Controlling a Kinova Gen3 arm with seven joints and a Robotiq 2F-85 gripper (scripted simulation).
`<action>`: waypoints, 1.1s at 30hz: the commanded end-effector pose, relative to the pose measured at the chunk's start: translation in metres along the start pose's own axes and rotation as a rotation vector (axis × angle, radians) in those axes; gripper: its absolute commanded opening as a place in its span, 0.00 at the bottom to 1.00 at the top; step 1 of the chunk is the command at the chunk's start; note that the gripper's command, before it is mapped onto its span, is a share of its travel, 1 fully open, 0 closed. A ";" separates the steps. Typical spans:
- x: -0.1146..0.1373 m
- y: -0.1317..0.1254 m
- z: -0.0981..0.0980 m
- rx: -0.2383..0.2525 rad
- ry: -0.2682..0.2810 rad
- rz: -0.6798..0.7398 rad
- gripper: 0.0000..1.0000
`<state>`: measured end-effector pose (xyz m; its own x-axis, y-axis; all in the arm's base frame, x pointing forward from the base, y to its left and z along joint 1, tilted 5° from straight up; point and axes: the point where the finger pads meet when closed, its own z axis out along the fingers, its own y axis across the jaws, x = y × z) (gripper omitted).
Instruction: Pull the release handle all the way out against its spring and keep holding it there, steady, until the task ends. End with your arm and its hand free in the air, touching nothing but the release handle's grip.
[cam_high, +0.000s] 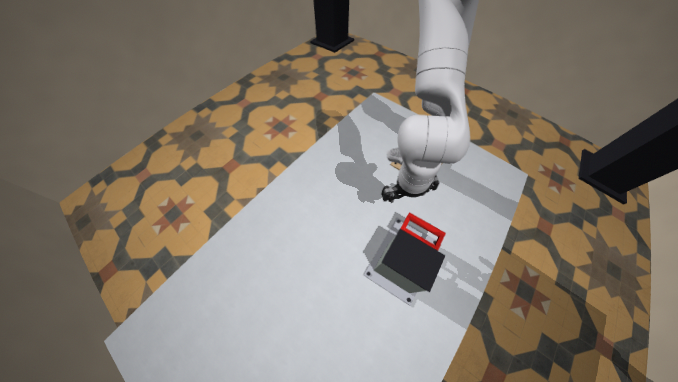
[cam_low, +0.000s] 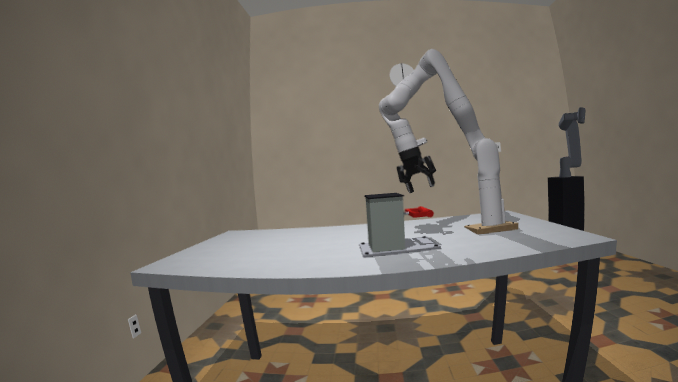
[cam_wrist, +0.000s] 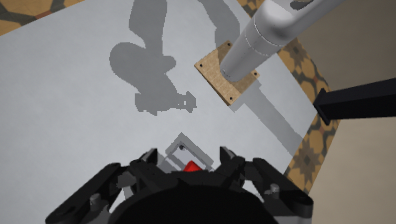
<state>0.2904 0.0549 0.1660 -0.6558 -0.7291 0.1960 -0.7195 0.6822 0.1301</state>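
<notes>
A grey box with a dark top (cam_high: 411, 262) stands on a bolted base plate on the white table; it also shows in the exterior view (cam_low: 384, 222). The red release handle (cam_high: 424, 227) juts from the box's side towards the arm's base, a red loop (cam_low: 419, 211). My gripper (cam_low: 416, 181) is open and empty, hanging in the air above the handle and a little higher than the box top. In the top view the gripper (cam_high: 407, 191) is mostly hidden under the wrist. In the wrist view a bit of the red handle (cam_wrist: 191, 166) shows between my open fingers.
The arm's wooden mounting plate (cam_low: 490, 228) sits on the table behind the box; it also shows in the wrist view (cam_wrist: 227, 72). A black stand with a grey robot arm (cam_low: 566, 200) is beyond the table's right end.
</notes>
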 end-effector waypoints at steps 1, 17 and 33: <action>-0.007 0.009 -0.001 0.028 -0.005 -0.086 1.00; -0.046 0.036 -0.009 0.162 -0.040 -0.506 1.00; -0.069 0.057 -0.015 0.236 -0.057 -0.740 1.00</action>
<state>0.2983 0.1414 0.1736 -0.0074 -0.9960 0.0890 -1.0000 0.0074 0.0003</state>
